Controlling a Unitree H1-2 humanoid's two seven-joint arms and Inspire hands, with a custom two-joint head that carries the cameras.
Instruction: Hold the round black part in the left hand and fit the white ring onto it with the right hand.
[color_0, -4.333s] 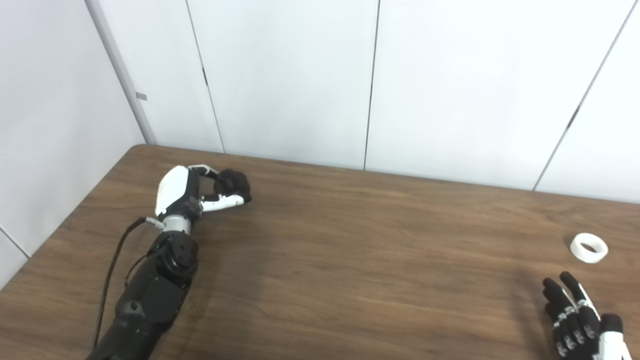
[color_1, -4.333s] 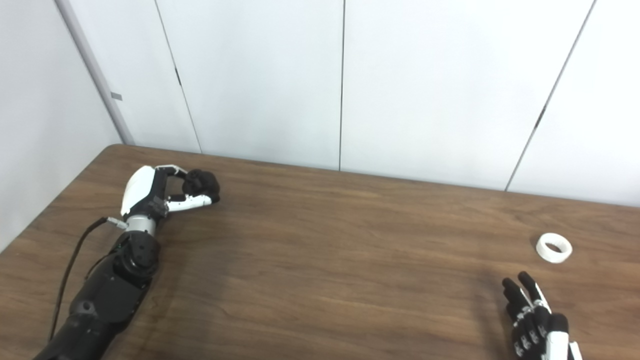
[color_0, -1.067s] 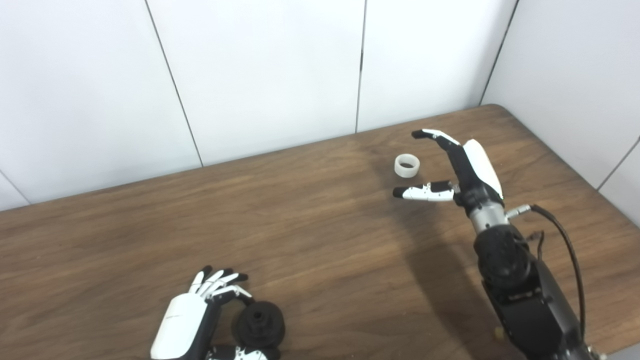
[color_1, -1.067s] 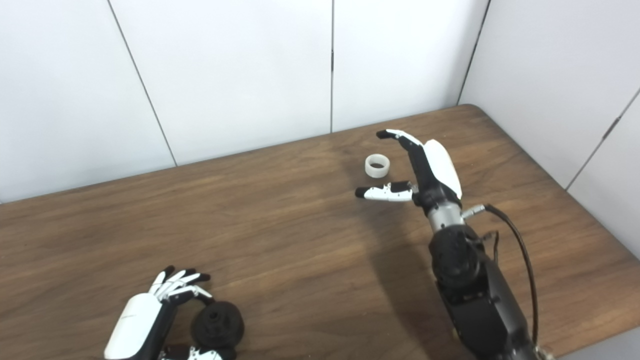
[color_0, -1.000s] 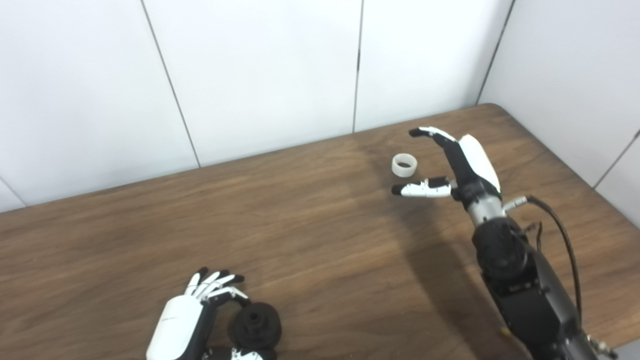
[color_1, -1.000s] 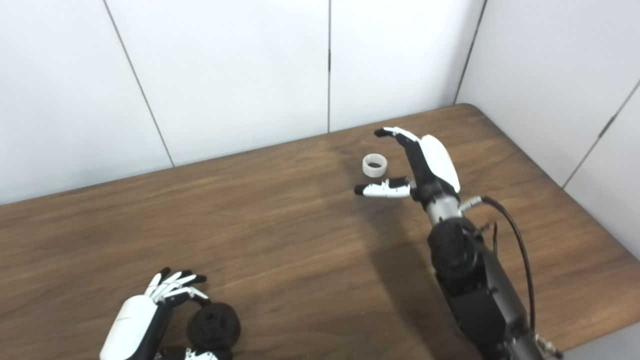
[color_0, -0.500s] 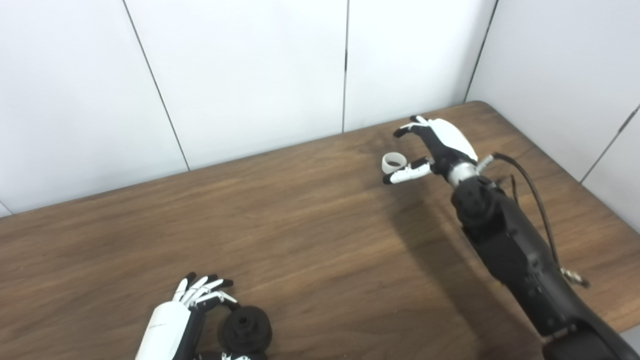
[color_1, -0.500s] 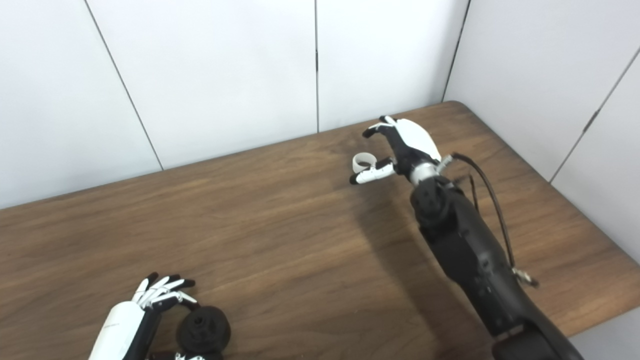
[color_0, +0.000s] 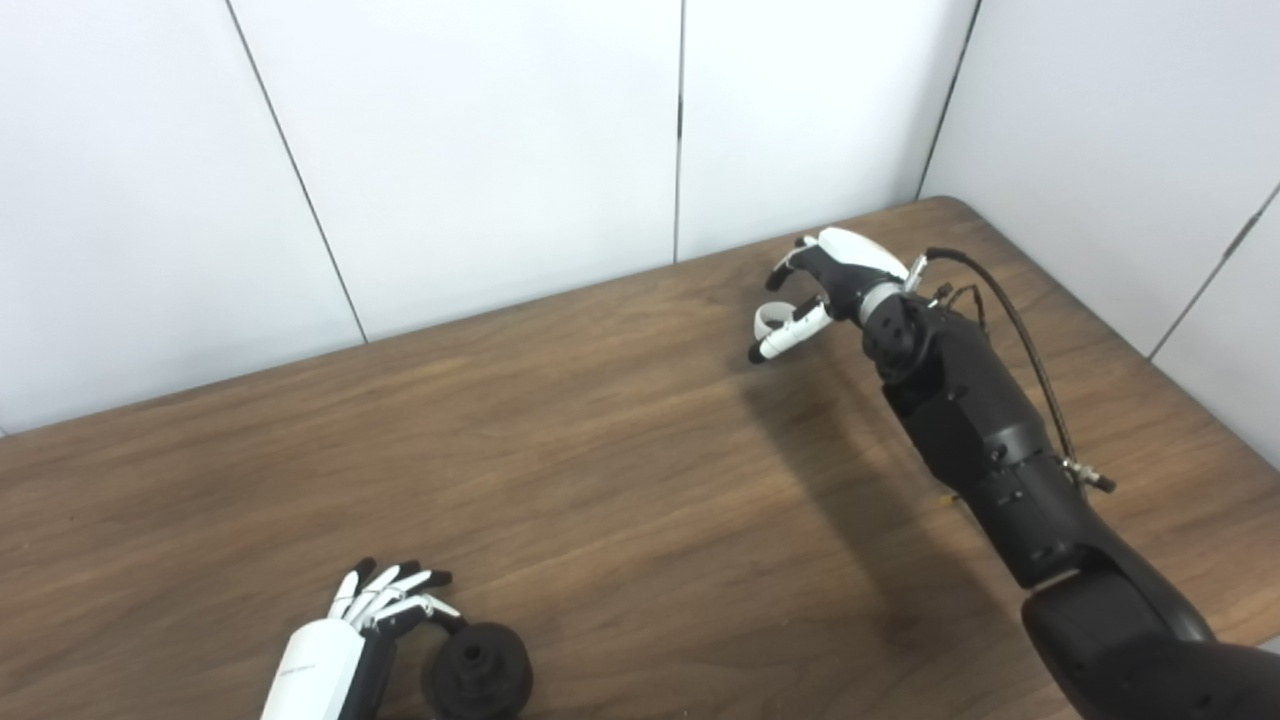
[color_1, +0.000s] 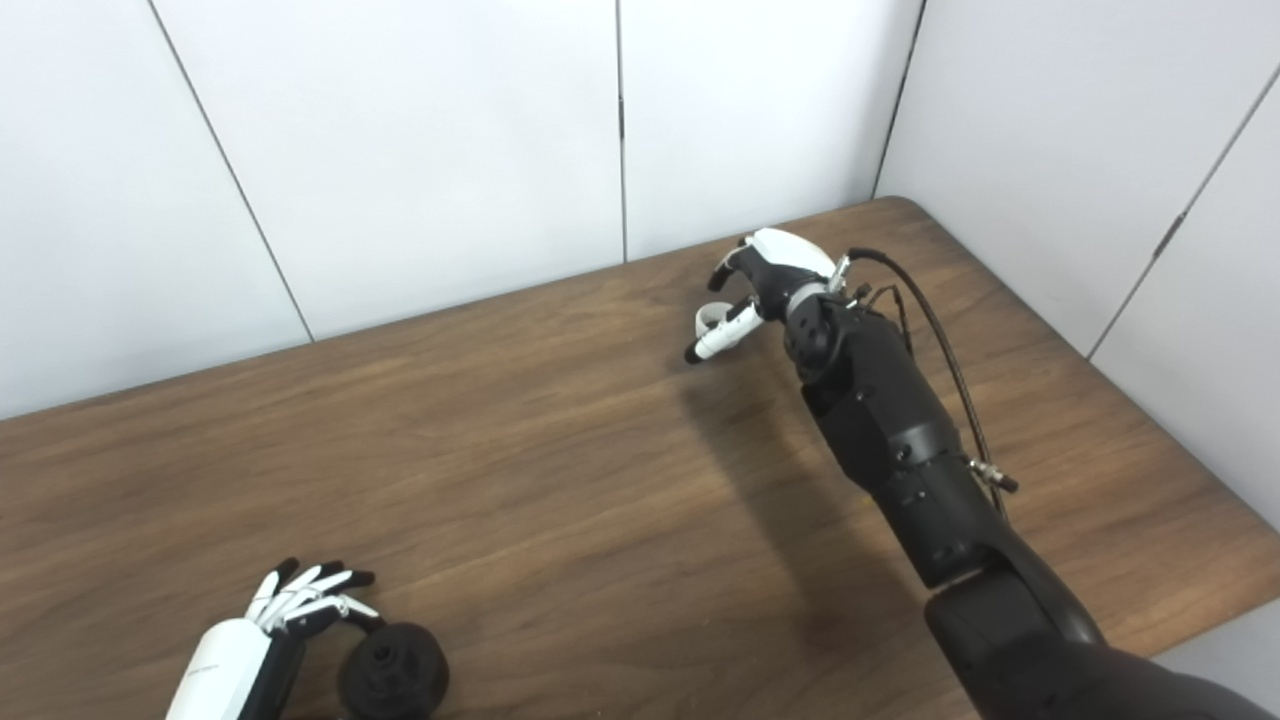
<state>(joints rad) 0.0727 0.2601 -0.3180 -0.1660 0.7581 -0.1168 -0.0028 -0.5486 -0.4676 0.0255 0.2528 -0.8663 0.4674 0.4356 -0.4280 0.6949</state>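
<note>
Left eye view: right hand (color_0: 815, 290) curled around white ring (color_0: 767, 322).

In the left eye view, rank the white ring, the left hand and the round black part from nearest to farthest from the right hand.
1. white ring: at the right hand, between its fingers and thumb, far right.
2. round black part: near edge, left.
3. left hand: just left of that part.

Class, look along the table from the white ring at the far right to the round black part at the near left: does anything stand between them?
Nothing visible does. Between the white ring, at the right hand, and the round black part beside the left hand, only bare table shows.
</note>
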